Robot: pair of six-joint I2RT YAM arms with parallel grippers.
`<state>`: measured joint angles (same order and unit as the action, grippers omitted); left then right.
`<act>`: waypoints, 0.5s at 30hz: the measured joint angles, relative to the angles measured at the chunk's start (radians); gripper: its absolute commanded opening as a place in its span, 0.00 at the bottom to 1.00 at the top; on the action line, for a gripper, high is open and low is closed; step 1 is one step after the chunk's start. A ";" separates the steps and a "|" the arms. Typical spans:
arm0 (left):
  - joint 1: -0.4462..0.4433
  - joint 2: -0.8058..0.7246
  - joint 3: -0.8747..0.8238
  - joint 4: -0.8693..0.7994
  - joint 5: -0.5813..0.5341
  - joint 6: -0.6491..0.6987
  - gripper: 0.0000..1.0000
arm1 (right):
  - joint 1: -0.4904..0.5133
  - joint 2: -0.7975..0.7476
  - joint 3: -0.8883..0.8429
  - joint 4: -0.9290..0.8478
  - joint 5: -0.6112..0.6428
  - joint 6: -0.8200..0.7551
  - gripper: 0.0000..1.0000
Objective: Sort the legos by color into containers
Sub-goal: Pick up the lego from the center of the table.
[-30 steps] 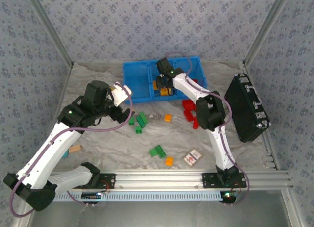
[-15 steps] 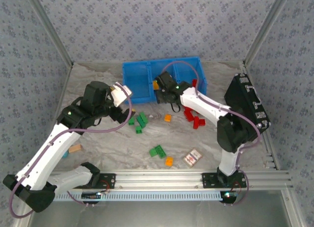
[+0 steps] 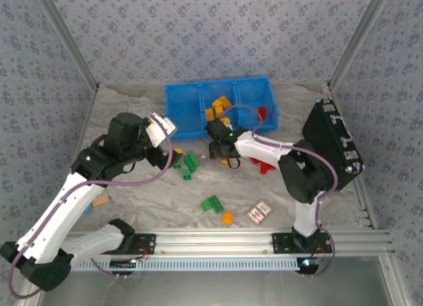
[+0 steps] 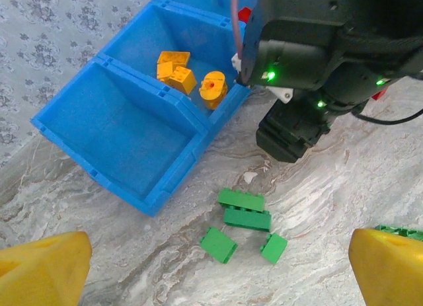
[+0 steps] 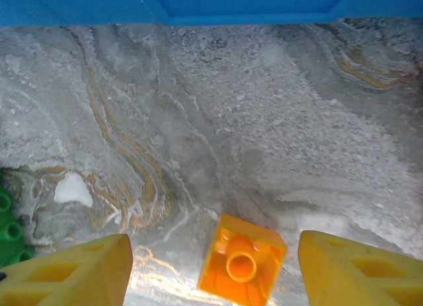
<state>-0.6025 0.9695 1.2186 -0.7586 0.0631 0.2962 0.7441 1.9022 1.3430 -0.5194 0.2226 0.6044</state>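
Plainly spread, the right fingers [image 5: 360, 269] flanked one orange brick [image 5: 242, 260] lying on the surface [image 5: 264, 121] between them, touching neither; the left fingers [image 4: 39, 269] gaped wide too.

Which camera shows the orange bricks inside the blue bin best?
The left wrist view: the orange bricks lie close and clear in the blue bin's middle compartment, the round one too. The top view shows them small, from far above.

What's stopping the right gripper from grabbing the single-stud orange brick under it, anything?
Probably nothing, so likely yes. The right gripper hangs over the orange brick, fingers open either side of it without touching; the green brick and blue bin wall sit well clear.
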 measured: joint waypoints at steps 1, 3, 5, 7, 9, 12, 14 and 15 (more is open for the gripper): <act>0.000 -0.006 0.000 0.000 0.000 -0.001 1.00 | 0.000 0.018 0.015 -0.007 0.003 0.008 0.70; 0.000 -0.019 -0.003 0.000 0.000 -0.002 1.00 | 0.000 0.044 0.034 -0.016 0.011 0.018 0.70; 0.000 -0.031 -0.009 0.000 0.000 -0.002 1.00 | 0.000 0.058 0.040 -0.033 0.018 0.029 0.69; 0.000 -0.040 -0.014 0.000 0.000 -0.001 1.00 | 0.000 0.062 0.040 -0.049 0.023 0.039 0.65; 0.000 -0.048 -0.018 -0.001 0.000 -0.001 1.00 | -0.002 0.064 0.040 -0.061 0.025 0.046 0.64; 0.000 -0.058 -0.018 0.000 -0.001 -0.002 1.00 | -0.002 0.066 0.040 -0.076 0.027 0.055 0.62; 0.000 -0.064 -0.021 0.000 -0.001 -0.001 1.00 | -0.005 0.066 0.040 -0.080 0.027 0.061 0.59; 0.000 -0.065 -0.024 0.000 -0.001 -0.002 1.00 | -0.005 0.066 0.040 -0.080 0.027 0.063 0.57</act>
<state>-0.6025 0.9043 1.1950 -0.7589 0.0624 0.2947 0.7391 1.9686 1.3827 -0.5991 0.2497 0.6678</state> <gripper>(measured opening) 0.998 0.602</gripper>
